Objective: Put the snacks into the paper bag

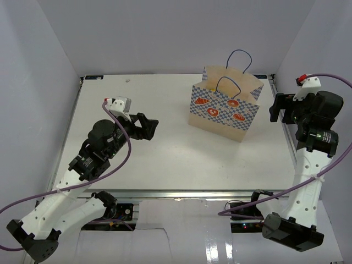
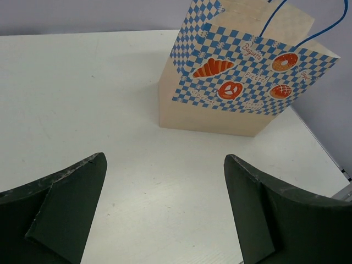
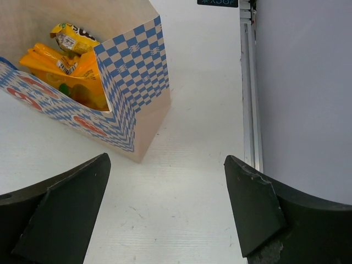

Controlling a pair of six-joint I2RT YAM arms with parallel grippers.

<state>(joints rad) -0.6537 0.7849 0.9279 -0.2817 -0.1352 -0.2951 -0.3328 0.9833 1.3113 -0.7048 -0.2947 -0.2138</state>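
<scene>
I have open white table (image 1: pixel 165 165) running from my left arm across to the paper bag (image 1: pixel 223 113), with walls (image 1: pixel 33 82) closing the left, far and right sides. The bag stands upright at the far right with its mouth open, and a strip of table separates it from the metal rail (image 3: pixel 250 82). The left gripper (image 1: pixel 149 127) and the right gripper (image 1: pixel 280 108) both have their fingers spread wide. Inside the bag lie an orange packet (image 3: pixel 55 69) and a yellow packet (image 3: pixel 74 37).
</scene>
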